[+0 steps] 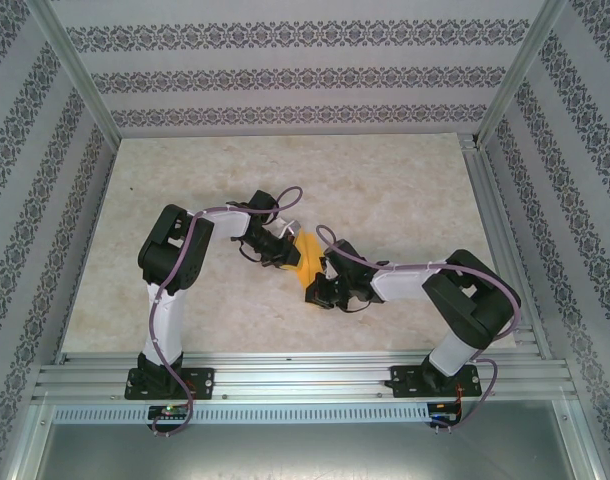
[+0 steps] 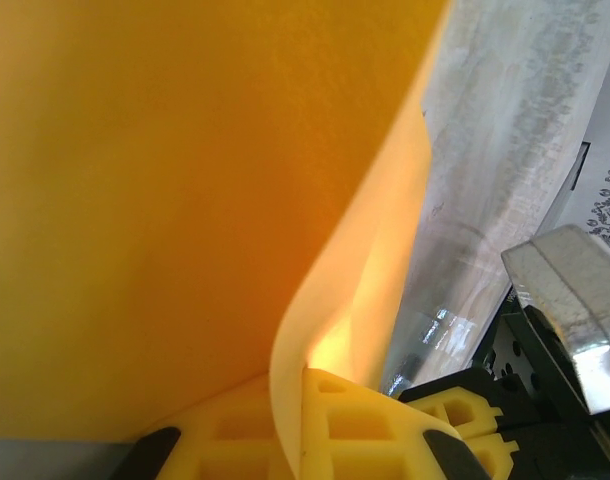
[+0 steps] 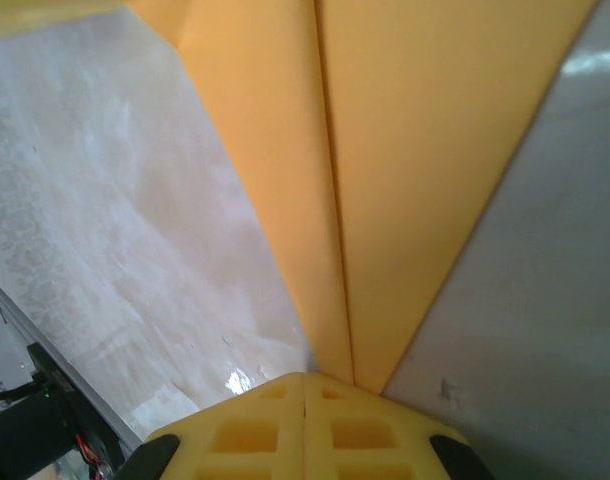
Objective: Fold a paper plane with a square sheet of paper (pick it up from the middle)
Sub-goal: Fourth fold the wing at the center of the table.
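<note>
Marbled beige table (image 1: 385, 190), walled by patterned panels, seen from above. Near its centre the orange-yellow paper (image 1: 303, 258) is held between two arms, which partly hide its outline. The left gripper (image 1: 281, 250) meets it from 10 o'clock and the right gripper (image 1: 321, 286) from 5 o'clock. From the left wrist, the paper runs off the top and left edges, and a curled edge is pinched between yellow fingers (image 2: 365, 430). From the right wrist, a creased point narrows into pads (image 3: 255, 430) pressed together on it. Its far end is cut off.
</note>
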Tool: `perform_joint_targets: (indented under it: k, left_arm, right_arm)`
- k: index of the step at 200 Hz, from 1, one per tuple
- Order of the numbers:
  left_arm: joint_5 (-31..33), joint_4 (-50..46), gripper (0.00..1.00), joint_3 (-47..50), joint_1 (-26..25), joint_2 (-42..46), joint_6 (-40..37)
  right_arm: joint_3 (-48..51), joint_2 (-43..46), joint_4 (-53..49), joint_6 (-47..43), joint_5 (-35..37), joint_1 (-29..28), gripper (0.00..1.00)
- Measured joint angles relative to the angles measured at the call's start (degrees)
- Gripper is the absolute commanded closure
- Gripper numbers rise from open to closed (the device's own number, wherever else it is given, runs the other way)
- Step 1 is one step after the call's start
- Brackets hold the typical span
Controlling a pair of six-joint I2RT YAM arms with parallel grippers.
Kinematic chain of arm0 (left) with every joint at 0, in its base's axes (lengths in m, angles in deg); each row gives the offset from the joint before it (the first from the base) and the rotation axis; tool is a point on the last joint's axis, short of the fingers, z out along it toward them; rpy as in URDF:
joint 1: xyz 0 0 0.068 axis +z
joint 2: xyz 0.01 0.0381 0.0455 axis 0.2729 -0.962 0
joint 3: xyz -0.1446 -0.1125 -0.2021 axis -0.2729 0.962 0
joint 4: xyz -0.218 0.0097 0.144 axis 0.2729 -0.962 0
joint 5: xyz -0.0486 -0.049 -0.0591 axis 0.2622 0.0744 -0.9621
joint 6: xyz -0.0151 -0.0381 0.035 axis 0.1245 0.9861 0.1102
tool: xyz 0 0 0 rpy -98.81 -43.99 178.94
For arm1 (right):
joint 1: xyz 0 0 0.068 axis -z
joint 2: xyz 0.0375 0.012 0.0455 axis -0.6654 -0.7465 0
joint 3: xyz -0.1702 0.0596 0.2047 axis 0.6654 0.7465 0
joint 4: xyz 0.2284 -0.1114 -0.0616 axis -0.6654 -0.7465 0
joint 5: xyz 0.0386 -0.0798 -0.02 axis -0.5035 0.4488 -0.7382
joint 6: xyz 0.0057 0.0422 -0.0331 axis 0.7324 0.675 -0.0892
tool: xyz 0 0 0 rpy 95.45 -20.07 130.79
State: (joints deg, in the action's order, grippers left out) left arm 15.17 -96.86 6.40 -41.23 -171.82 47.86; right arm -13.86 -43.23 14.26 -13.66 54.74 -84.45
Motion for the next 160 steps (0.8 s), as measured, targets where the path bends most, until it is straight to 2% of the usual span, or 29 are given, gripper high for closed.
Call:
perform_joint_targets:
  k: [40,85,110,160]
  left_arm:
    - [-0.4,0.0,0.99,0.0,0.2,-0.1,0.0]
    - [-0.6,0.0,0.99,0.0,0.2,-0.1,0.0]
    - [-0.7,0.0,1.00,0.0,0.2,-0.2,0.0]
    - [-0.8,0.0,1.00,0.0,0.3,-0.2,0.0]
  right_arm:
    - [-1.1,3.2,-6.9,-0.7,-0.4,0.2,0.92]
    - [-10.1,6.5,-9.0,-3.4,0.3,5.4,0.93]
    - [-13.5,4.2,-7.7,-4.8,0.5,8.0,0.94]
    - [-14.1,-4.5,-6.6,-5.0,-0.8,8.1,0.94]
